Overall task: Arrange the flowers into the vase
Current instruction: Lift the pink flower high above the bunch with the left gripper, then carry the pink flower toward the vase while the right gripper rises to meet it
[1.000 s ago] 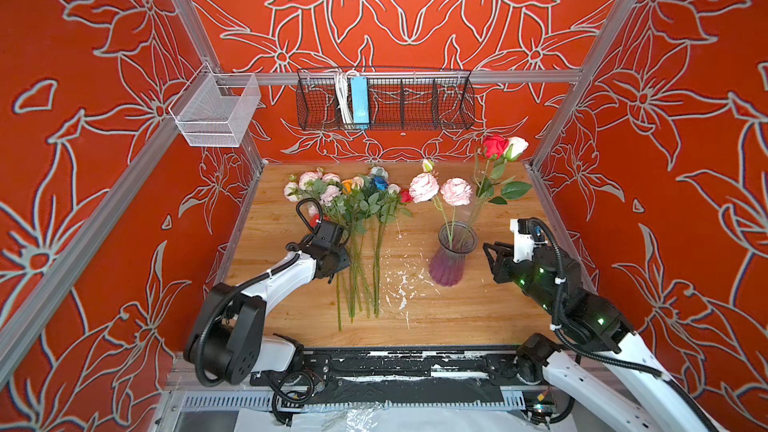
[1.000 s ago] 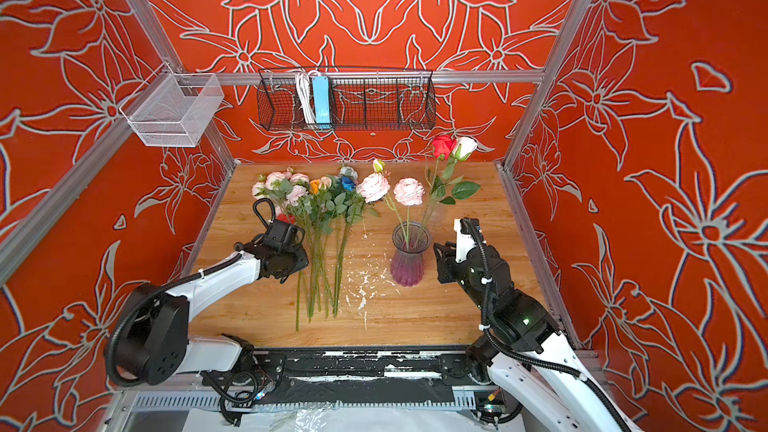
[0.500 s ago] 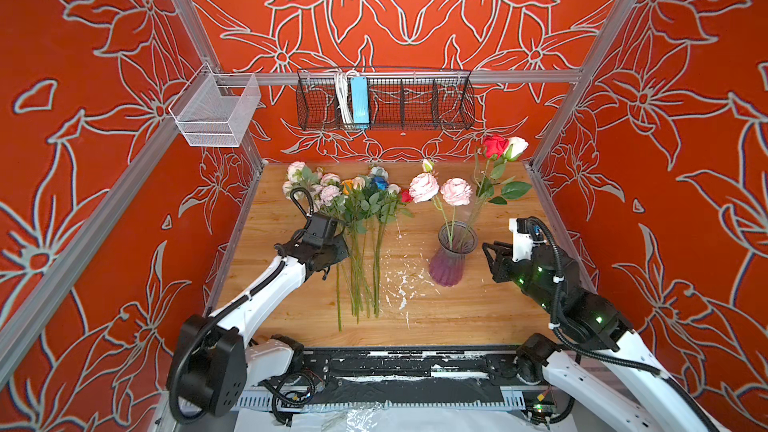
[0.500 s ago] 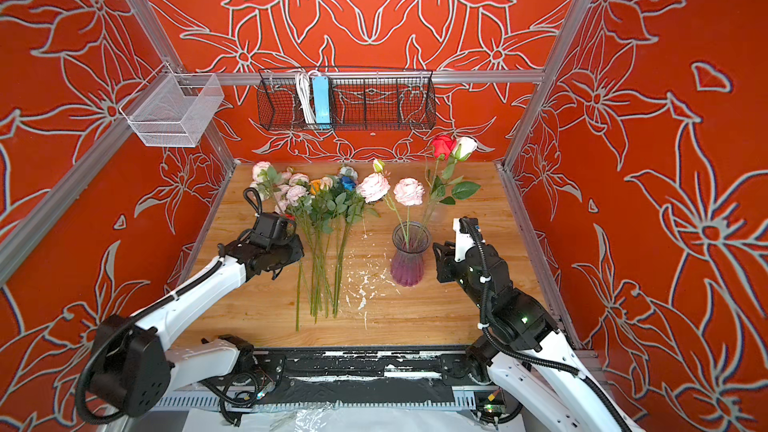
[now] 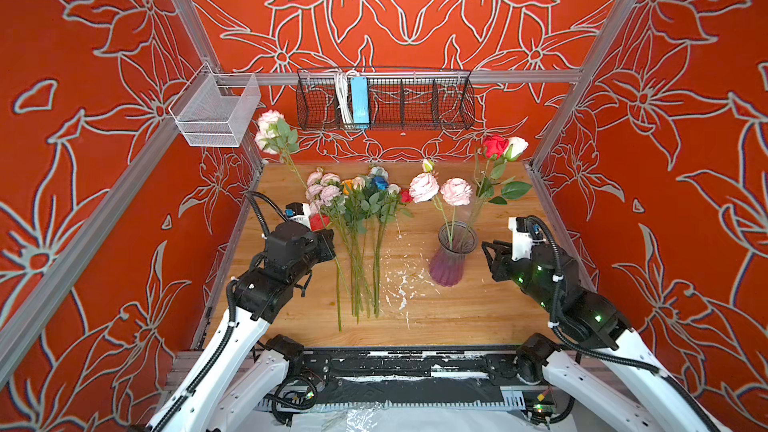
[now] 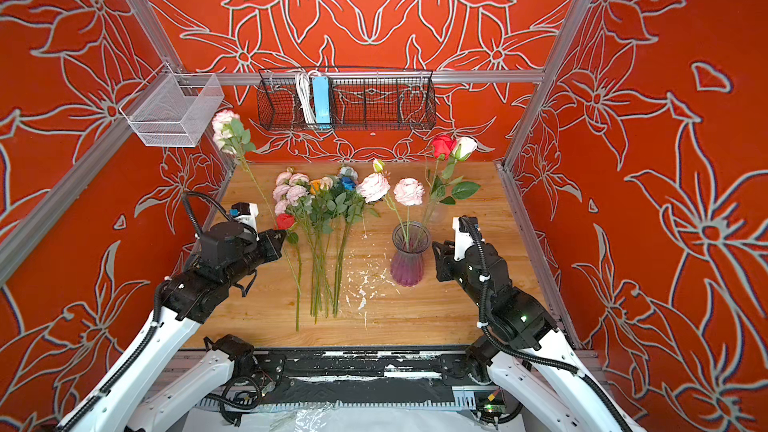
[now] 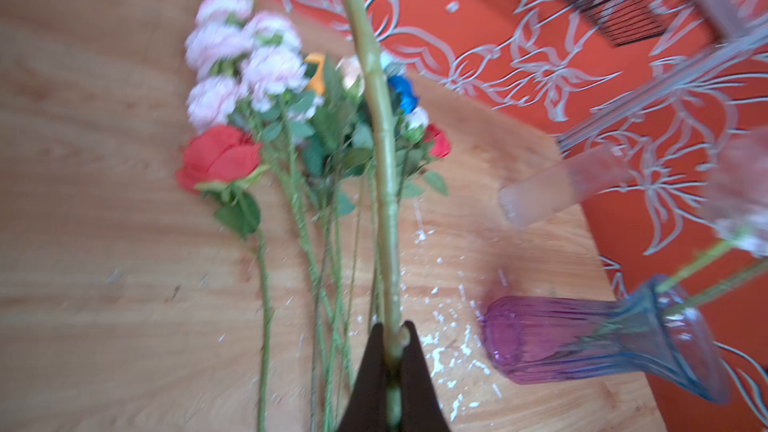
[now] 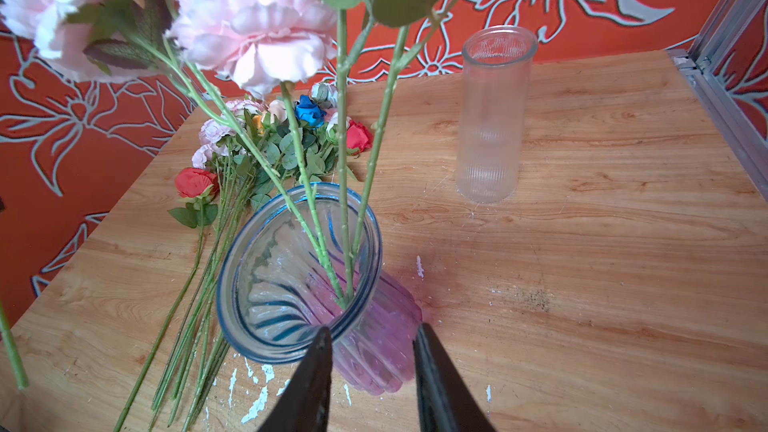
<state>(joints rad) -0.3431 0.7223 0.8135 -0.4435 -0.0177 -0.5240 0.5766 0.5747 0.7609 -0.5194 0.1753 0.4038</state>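
Our left tool [image 7: 392, 334] pinches a pink flower [image 5: 269, 130] by its stem [image 7: 386, 184] so we can carry it to the vase [image 5: 452, 260], while our right tool [image 5: 489, 249] sits spread beside it.

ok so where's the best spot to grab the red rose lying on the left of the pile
Take the red rose by its bare lower stem, below the leaves. It lies flat on the table and that stretch runs clear of the other stems, so jaws can straddle it. Probably best from above, jaws across the stem, on the pile's left side.
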